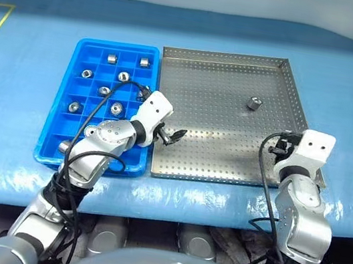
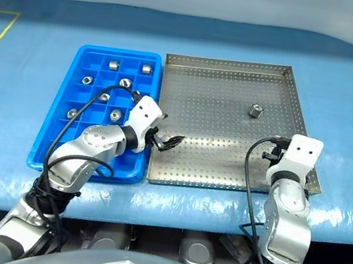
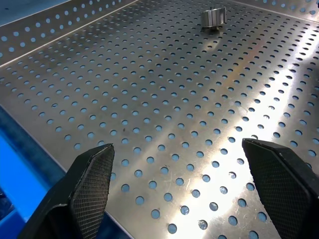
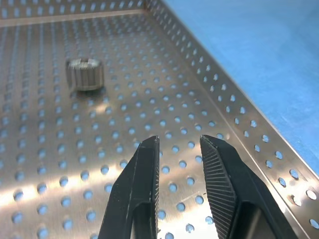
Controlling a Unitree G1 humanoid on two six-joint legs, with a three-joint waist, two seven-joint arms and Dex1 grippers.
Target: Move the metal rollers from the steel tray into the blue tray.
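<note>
Left wrist view: left fingers (image 3: 92, 186) wide apart, empty.

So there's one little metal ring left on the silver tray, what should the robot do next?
Probably reach the right gripper forward to the last metal roller: it lies alone on the steel tray, and that gripper's fingers are empty, slightly apart, pointing toward it.

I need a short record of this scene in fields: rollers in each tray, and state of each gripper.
steel tray: one metal roller left on it
blue tray: several rollers in separate compartments
left gripper: open wide, empty, over the steel tray's near left part
right gripper: narrow gap between fingers, empty, over the steel tray near its right rim
</note>
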